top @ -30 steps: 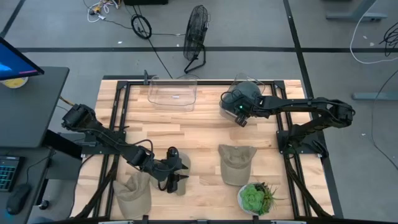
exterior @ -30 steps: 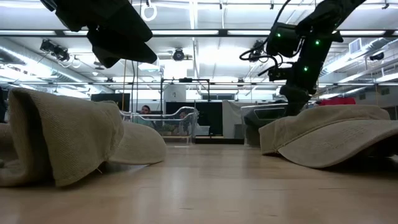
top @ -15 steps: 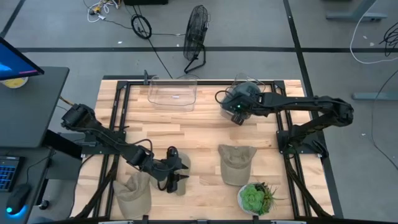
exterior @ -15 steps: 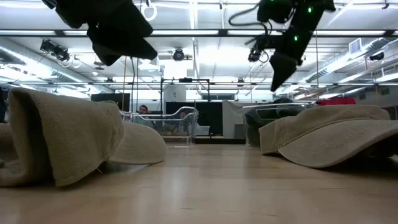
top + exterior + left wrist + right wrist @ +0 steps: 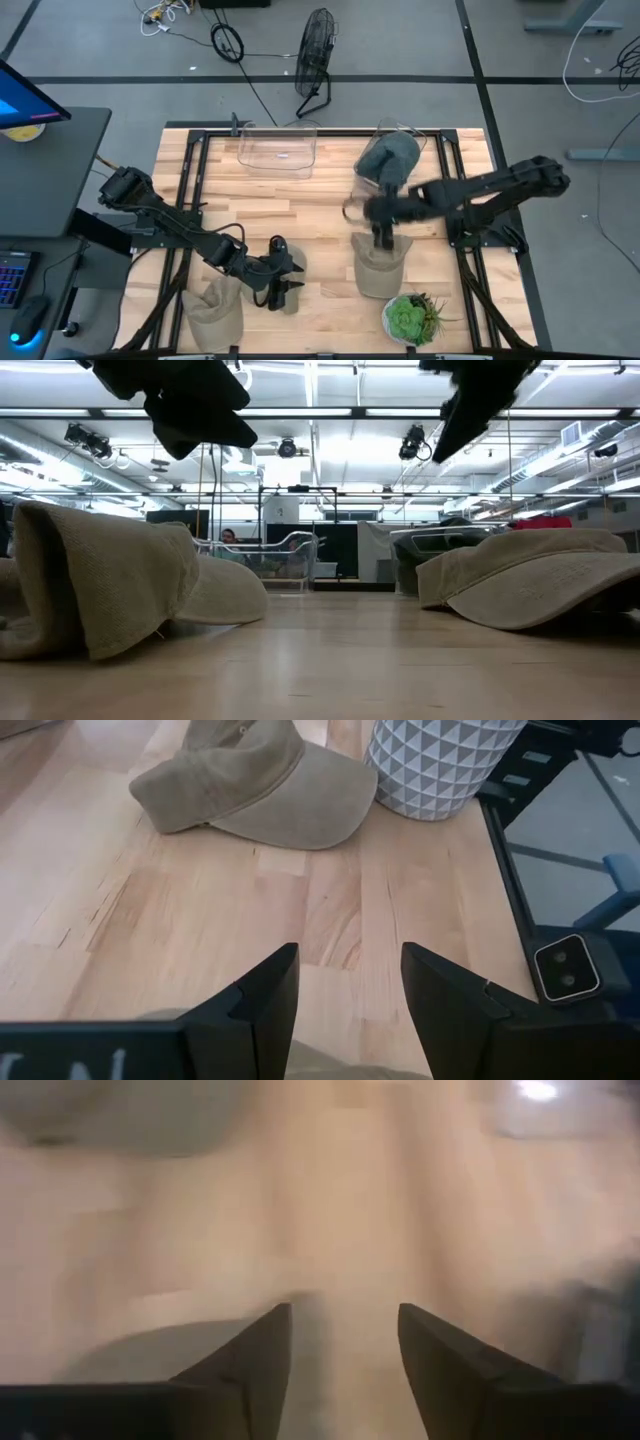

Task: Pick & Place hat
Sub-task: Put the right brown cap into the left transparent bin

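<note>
A tan hat (image 5: 379,264) lies brim-down on the table at the middle right; it also shows in the left wrist view (image 5: 250,785). A second tan hat (image 5: 214,310) lies at the near left. A dark hat (image 5: 389,158) rests in a clear bin at the far right. My right gripper (image 5: 380,230) is open and blurred by motion, just above the far end of the middle tan hat, its fingers (image 5: 250,1355) apart with nothing between them. My left gripper (image 5: 345,990) stands open above the table beside the near-left hat.
A clear empty bin (image 5: 278,150) stands at the far left of the table. A potted plant (image 5: 410,318) in a patterned white pot (image 5: 440,765) stands at the near right, close to the middle hat. Bare wood lies between the two arms.
My right gripper has left the far-right bin, risen, and swung fast toward the table's near edge until it is over the middle tan hat. The dark hat stays in the bin. The tan hats have not moved.
</note>
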You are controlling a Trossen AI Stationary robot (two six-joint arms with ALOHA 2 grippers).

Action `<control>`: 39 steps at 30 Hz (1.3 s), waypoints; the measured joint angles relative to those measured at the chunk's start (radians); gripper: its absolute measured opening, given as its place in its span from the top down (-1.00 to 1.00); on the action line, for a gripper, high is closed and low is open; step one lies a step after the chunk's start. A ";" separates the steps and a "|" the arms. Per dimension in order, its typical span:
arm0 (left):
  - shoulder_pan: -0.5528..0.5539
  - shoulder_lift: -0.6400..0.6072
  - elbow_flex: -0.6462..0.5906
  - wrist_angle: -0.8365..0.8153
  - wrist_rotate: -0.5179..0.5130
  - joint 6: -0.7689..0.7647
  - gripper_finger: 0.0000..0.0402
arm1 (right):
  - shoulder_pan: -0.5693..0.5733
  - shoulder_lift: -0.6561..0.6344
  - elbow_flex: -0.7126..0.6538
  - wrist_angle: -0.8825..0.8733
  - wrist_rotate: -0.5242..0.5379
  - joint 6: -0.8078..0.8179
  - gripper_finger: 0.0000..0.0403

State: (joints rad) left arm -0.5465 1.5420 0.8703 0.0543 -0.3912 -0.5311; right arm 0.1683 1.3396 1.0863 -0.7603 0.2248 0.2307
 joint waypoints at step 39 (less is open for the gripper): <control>0.007 0.001 0.000 0.003 0.000 -0.008 0.10 | 0.173 0.330 -0.058 0.086 -0.068 0.315 0.93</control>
State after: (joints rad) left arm -0.5396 1.5429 0.8703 0.0570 -0.3914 -0.5390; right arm 0.3411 1.6699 1.0282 -0.6746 0.1565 0.5460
